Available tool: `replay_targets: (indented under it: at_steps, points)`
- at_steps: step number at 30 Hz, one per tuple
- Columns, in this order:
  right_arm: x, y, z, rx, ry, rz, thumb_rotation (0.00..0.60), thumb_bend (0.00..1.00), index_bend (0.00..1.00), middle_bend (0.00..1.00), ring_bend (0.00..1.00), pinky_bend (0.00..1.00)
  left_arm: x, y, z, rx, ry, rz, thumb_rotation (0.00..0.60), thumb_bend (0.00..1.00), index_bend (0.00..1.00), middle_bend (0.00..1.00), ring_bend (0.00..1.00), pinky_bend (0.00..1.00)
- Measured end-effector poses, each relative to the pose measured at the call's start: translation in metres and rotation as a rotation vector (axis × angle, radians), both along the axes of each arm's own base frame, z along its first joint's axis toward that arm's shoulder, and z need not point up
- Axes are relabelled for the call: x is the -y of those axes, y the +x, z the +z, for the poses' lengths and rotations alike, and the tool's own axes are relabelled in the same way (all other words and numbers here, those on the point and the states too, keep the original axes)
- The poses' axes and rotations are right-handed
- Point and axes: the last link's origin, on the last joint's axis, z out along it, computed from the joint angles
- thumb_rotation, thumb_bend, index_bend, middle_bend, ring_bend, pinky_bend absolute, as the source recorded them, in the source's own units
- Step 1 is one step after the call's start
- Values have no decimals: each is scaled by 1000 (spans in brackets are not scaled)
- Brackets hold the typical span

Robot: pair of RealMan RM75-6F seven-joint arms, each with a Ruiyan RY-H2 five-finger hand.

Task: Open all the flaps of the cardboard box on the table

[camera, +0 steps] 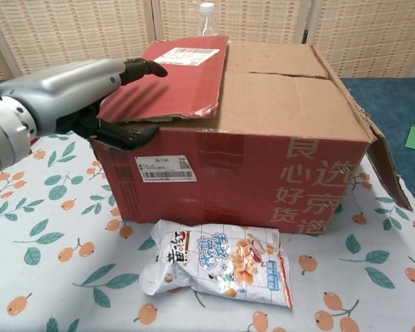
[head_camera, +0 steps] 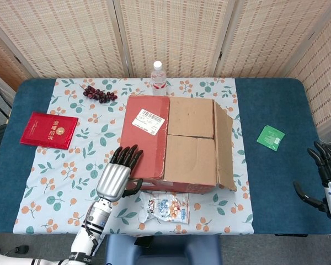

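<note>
Nearest me a snack bag (head_camera: 165,209) lies on the tabletop (head_camera: 270,182), just in front of the box (head_camera: 179,144). My left hand (head_camera: 117,175) is at the box's front-left corner, fingers (camera: 144,68) hovering above the red flap (head_camera: 144,135) and thumb under its edge, not pinching it. My right hand (head_camera: 326,182) hangs spread off the tabletop's right edge, holding nothing. The box sits mid-table, its right flap (head_camera: 224,144) tilted outward. Beyond it stand a bottle (head_camera: 159,77) and grapes (head_camera: 99,93)
</note>
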Motion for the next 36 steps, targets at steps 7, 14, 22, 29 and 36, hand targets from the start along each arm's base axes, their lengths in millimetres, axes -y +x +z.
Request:
replay_targets:
  at_steps: [7, 14, 22, 29, 36]
  points:
    - [0, 0, 0, 3, 2, 2, 600, 422, 0, 0, 0, 0, -2, 6, -1, -1, 8, -8, 398, 459, 0, 1, 11, 0]
    - [-2, 1, 0, 1, 4, 6, 600, 421, 0, 0, 0, 0, -2, 11, -2, -3, 11, -22, 399, 459, 0, 1, 11, 0]
    - [-3, 1, 0, 4, 5, 8, 600, 422, 0, 0, 0, 0, -6, 14, -3, -9, 37, -39, 400, 459, 0, 1, 11, 0]
    - [-3, 1, 0, 4, 7, 8, 600, 422, 0, 0, 0, 0, -8, 16, 2, -10, 106, -74, 396, 459, 0, 1, 11, 0]
    - [-4, 1, 0, 5, 6, 12, 600, 422, 0, 0, 0, 0, -6, 16, 12, -12, 203, -105, 399, 460, 0, 0, 7, 0]
